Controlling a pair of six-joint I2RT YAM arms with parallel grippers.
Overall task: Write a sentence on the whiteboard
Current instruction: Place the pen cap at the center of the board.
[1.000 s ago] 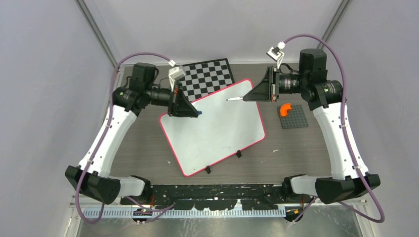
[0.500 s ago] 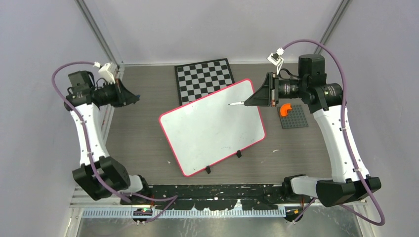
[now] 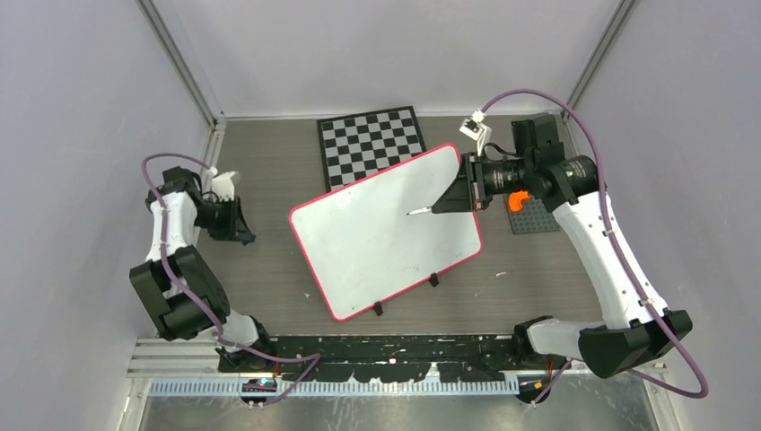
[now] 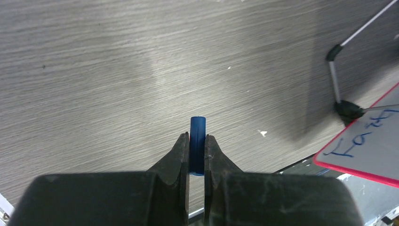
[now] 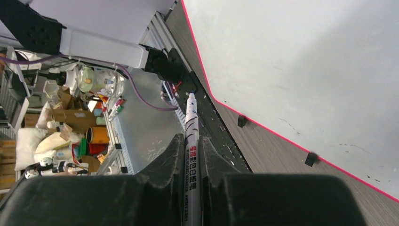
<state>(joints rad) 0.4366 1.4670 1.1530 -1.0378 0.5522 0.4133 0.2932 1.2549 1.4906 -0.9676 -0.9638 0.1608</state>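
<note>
The whiteboard lies tilted mid-table, red-rimmed, its face blank in the top view apart from faint marks. My right gripper is shut on a white marker that points left over the board's upper middle. In the right wrist view the marker sits between my fingers, with the board at upper right. My left gripper is at the far left of the table, shut on a blue marker cap. A red-rimmed white corner with blue handwritten strokes shows at the left wrist view's right edge; I cannot read them.
A black-and-white checkered board lies behind the whiteboard. An orange piece sits on a dark grey baseplate at the right. A thin metal rod with a black joint stands near the left gripper. A black rail runs along the near edge.
My left arm has swung from the whiteboard's upper left corner out to the table's far left with the blue cap. My right gripper has lowered the marker toward the board.
</note>
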